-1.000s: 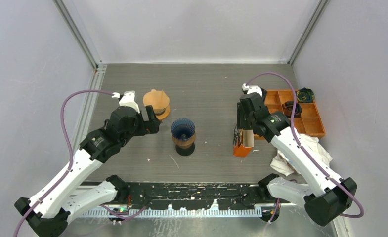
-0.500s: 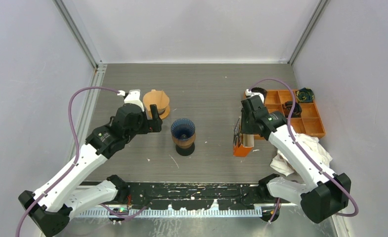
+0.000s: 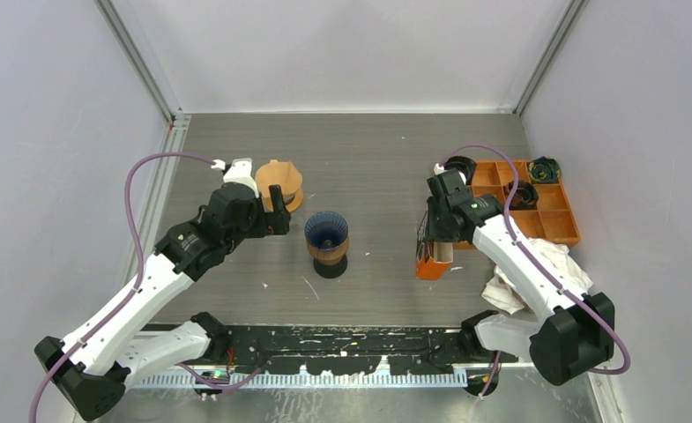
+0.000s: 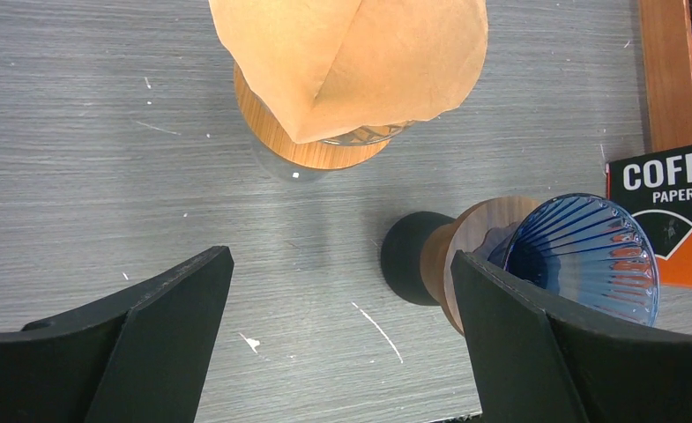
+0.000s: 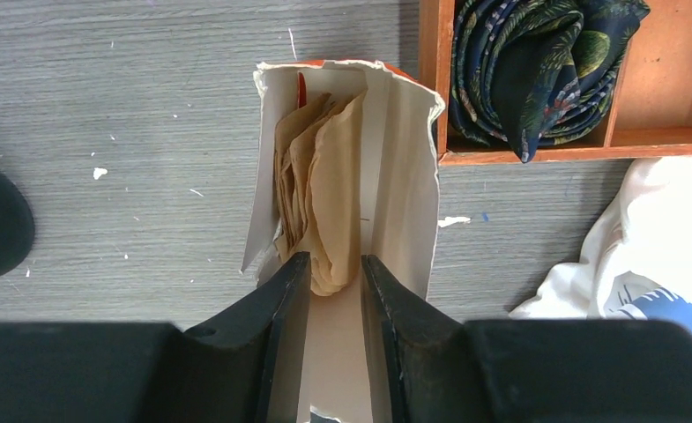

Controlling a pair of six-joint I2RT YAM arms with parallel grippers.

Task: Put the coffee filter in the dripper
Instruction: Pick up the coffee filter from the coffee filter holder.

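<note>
Coffee filters point(image 5: 329, 203) stand bunched in the torn-open orange box point(image 3: 430, 264), which sits on the desk point(image 4: 104, 132) just beside the orange tray point(image 5: 430, 79). Your right gripper point(image 5: 335, 262) reaches down into the box mouth, and its jaws are drawn in narrow, closing around the near edge of the coffee filters. The stack is inside the box, not lifted out.

Your blue dripper point(image 4: 584, 256) stands on its wooden collar and dark base in the middle of the desk, well apart from the box, with nothing inside it. Behind it, a second dripper point(image 4: 324, 150) with a wooden collar has a brown filter point(image 4: 351, 62) sitting on top.

Your left gripper point(image 4: 339, 257) hangs over the desk between those two drippers, jaws spread wide and holding nothing.

A dark patterned cloth point(image 5: 536, 70) fills one tray compartment, and a white cloth point(image 5: 642, 264) lies on the desk just next to the tray.
</note>
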